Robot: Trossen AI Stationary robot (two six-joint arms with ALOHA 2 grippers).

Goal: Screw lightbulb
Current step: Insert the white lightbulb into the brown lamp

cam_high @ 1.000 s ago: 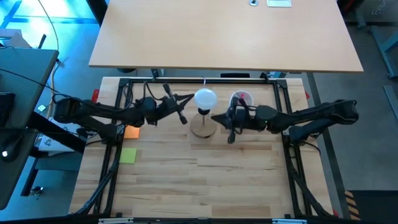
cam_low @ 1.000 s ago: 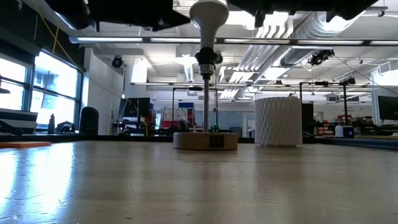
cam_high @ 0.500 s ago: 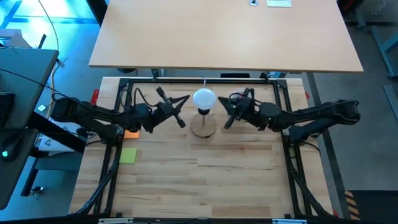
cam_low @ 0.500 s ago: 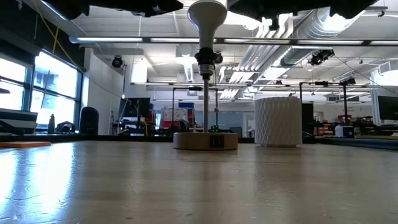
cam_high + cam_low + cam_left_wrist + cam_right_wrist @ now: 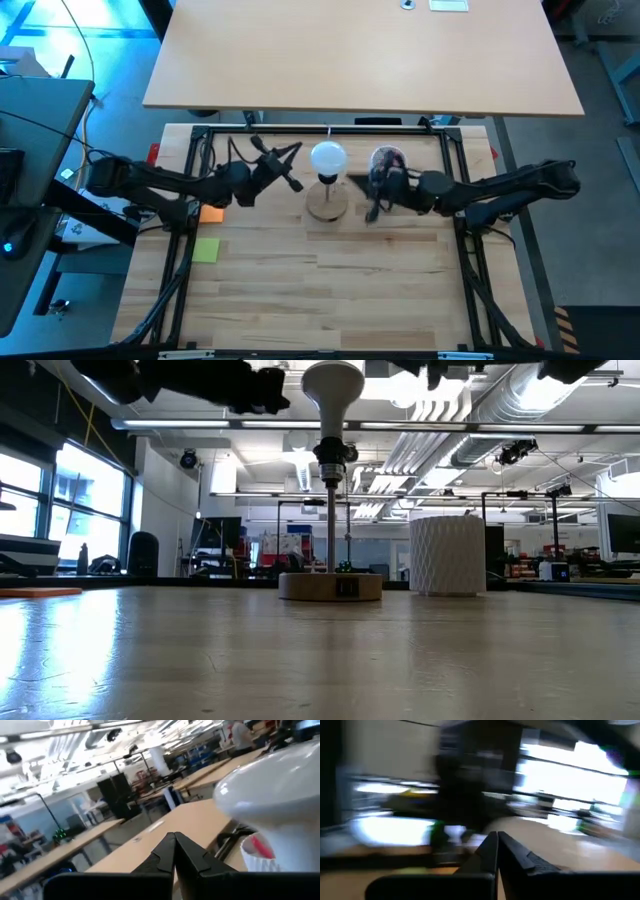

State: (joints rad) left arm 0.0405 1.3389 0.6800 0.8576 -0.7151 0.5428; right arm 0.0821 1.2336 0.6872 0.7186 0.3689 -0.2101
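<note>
The white frosted lightbulb (image 5: pixel 328 157) stands upright with its base in the black socket (image 5: pixel 331 455) on top of the stem of the round wooden disc (image 5: pixel 327 205). It also shows in the low view (image 5: pixel 333 385) and large in the left wrist view (image 5: pixel 280 785). My left gripper (image 5: pixel 290 168) is shut and empty just left of the bulb, at bulb height. My right gripper (image 5: pixel 364 198) is shut and empty just right of the stem. Neither gripper touches the bulb.
A white ribbed cup (image 5: pixel 447 555) with a red item stands right of the disc, partly under my right arm (image 5: pixel 388 158). An orange pad (image 5: pixel 211 212) and a green square (image 5: pixel 206 250) lie at the table's left. A black frame (image 5: pixel 320 130) borders the table.
My right gripper swung toward the far edge beside the cup, then came back toward the near edge next to the stem, turning as it went. My left gripper shifted a little and turned near the bulb. The bulb and the disc have stayed where they were.
</note>
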